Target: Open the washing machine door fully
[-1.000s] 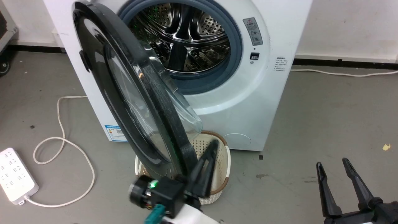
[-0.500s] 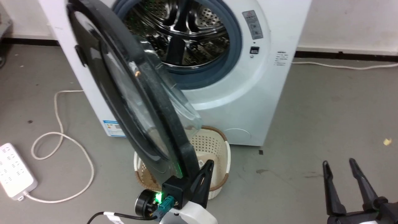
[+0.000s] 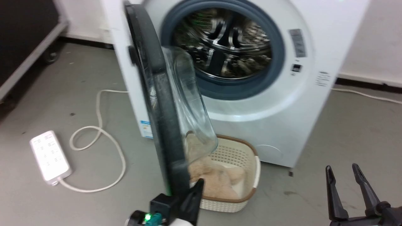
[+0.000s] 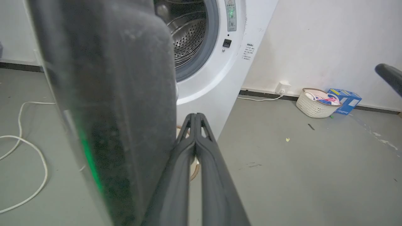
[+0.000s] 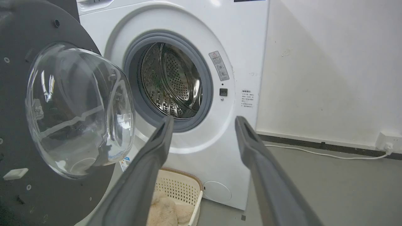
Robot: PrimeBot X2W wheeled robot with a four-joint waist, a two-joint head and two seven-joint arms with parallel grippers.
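A: Head view, limits?
B: Motion blur throughout. Drum (image 3: 223,47) detail is smeared; sticker (image 3: 297,38) text is unreadable. Machine (image 3: 276,125) top is cut off by the upper edge. Door (image 3: 163,125) hides the left side of the basket (image 3: 226,205).
A: Left wrist view?
B: Door rim is out of focus and covers the opening's left half. Left gripper (image 4: 195,116) contact with the rim: cannot tell.

Black-rimmed washing machine door (image 3: 157,103) swung wide from white washing machine (image 3: 314,103)

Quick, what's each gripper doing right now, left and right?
Left gripper: jaws closed with nothing between them, right beside the rim of the washing machine door.
Right gripper: jaws open, empty.
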